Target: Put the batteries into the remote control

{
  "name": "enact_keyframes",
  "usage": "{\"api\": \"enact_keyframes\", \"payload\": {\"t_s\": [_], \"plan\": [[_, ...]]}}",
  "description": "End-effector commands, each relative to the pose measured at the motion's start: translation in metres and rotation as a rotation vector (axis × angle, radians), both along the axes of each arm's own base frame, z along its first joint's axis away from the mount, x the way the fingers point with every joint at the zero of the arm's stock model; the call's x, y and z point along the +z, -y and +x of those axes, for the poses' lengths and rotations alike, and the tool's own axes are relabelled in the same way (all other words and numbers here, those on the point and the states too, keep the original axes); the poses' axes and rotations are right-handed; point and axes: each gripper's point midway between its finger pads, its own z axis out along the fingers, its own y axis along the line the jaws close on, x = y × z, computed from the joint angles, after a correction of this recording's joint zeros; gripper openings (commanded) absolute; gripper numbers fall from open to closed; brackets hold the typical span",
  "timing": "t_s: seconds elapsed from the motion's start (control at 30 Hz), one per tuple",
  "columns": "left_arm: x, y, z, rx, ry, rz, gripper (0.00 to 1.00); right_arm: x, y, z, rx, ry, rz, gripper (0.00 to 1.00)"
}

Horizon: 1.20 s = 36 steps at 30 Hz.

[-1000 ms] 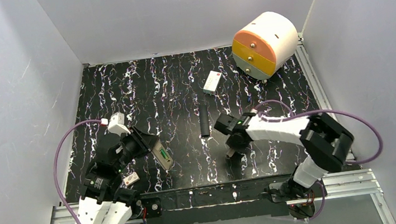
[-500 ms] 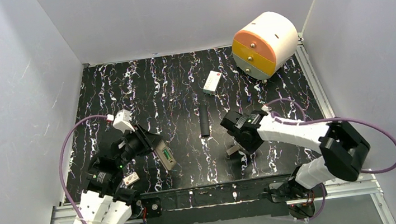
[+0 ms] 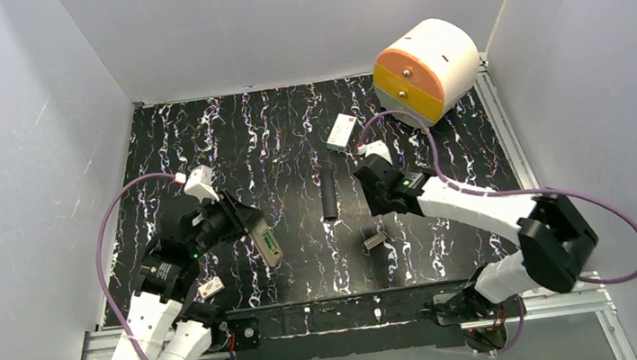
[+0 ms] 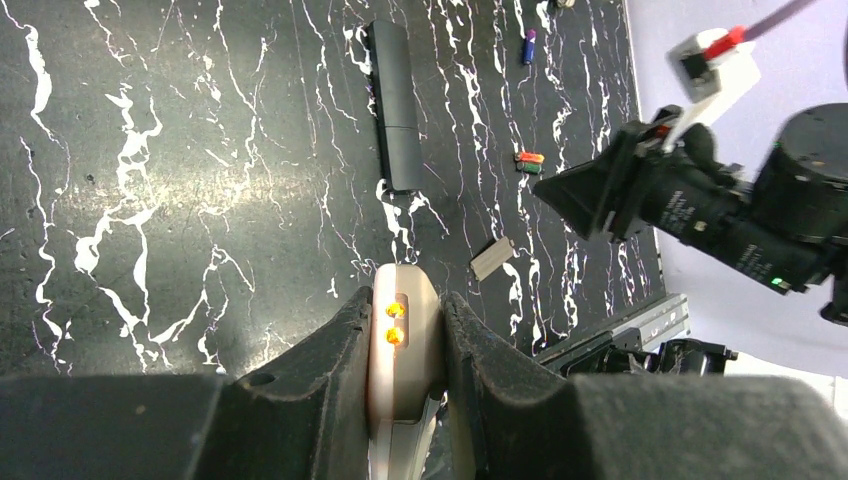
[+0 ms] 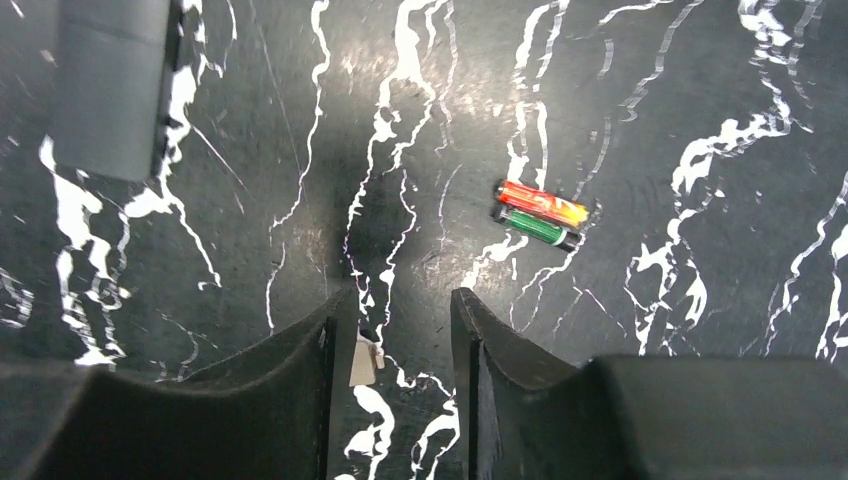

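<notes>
**Left claw** [image 4: 405, 298]: closed on the remote [image 4: 400, 345], gripping its long sides and holding it clear of the mat [image 4: 180, 180] at the near left. This hold is judged to present the bay side upward, so that cells can be put in from above.

**Right claw** [image 5: 392, 335]: jaws moderately apart, nothing between them. It hangs over the mat, with the batteries [image 5: 540, 205] ahead of the fingers and off to one side, not touching them. One red and one green cell lie side by side, touching, well apart from the bar [image 5: 105, 90]. The pose is judged to be an approach to pick the small grey plate. Because the two cells touch, taking only one would be awkward.

**Limits of view**
- Bay contents: the top view shows a green patch on the remote. Cell or circuit board, cannot tell
- The left wrist view shows only the remote's end, with two orange spots. The fingers hide the rest
- A small grey plate [image 3: 374, 241] lies on the mat nearer the bases. Probably the bay cover, not certain
- A dark cell [image 4: 528, 45] lies farther off, too small for detail
</notes>
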Motion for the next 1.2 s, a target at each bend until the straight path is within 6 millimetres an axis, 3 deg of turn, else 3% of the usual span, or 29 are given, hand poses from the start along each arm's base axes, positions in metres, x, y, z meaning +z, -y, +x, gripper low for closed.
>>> {"api": "enact_keyframes", "payload": {"t_s": [0.0,0.2,0.57,0.87,1.07,1.17], "plan": [[0.018,0.005,0.004,-0.030,0.040,-0.014,0.00,-0.010,-0.016,0.005,0.168,-0.054,-0.077,0.46],[0.011,0.007,0.005,-0.019,0.031,-0.040,0.00,-0.046,-0.018,-0.012,0.120,-0.191,-0.070,0.43],[0.001,0.012,0.006,-0.029,0.003,-0.059,0.00,-0.078,0.005,-0.046,0.105,-0.333,-0.133,0.45],[-0.008,0.012,0.004,-0.028,-0.008,-0.069,0.00,-0.074,0.025,-0.075,0.089,-0.422,-0.152,0.44],[-0.010,0.014,0.003,-0.035,-0.015,-0.072,0.00,-0.072,0.007,-0.111,0.270,-0.526,-0.033,0.47],[-0.009,0.014,0.004,-0.036,-0.015,-0.073,0.00,-0.064,-0.005,-0.113,0.294,-0.509,0.010,0.51]]}}
